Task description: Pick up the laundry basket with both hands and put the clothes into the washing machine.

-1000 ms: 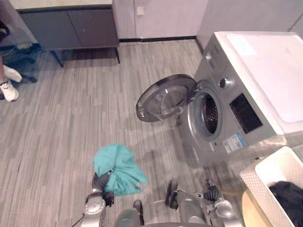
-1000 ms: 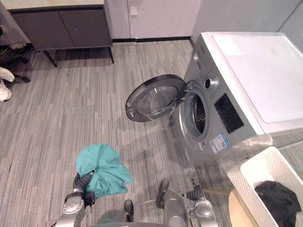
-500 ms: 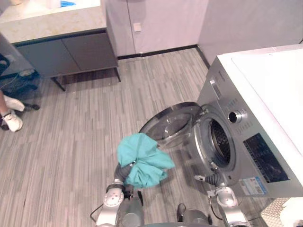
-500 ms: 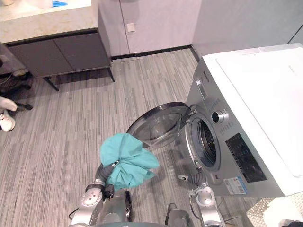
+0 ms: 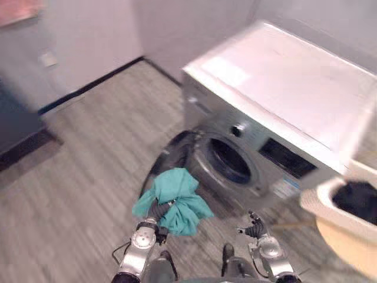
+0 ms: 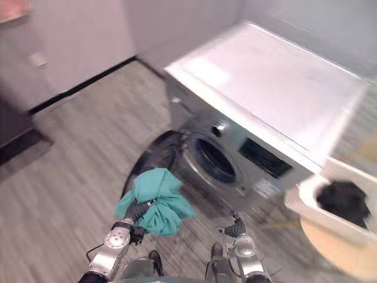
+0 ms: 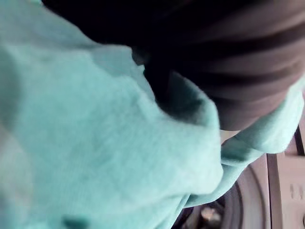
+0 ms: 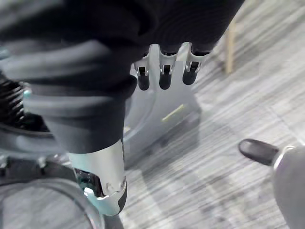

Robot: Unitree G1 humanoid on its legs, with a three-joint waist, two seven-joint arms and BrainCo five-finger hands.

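A bunched teal garment (image 5: 177, 203) hangs from my left hand (image 5: 155, 211), which is raised and shut on it, just in front of the washing machine (image 5: 277, 100). The cloth (image 7: 95, 143) wraps round the hand's dark cover (image 7: 228, 57). The machine's round drum opening (image 5: 228, 160) faces me, and its door (image 5: 172, 158) stands swung open at the left, behind the garment. My right hand (image 5: 252, 227) is low before the machine, with relaxed fingers (image 8: 162, 74) and nothing in them. The white laundry basket (image 5: 323, 207) at the right holds dark clothes (image 5: 356, 199).
The basket rests on a round beige stool (image 5: 349, 250) right of the machine. Grey plank floor (image 5: 76, 177) stretches out to the left. A wall with a dark skirting (image 5: 88, 85) runs behind, and a dark cabinet (image 5: 15, 127) stands at the far left.
The whole picture has swung round, so the camera moved. The machine's opening now faces me and the basket is in view again. The teal garment sits closer to the opening.
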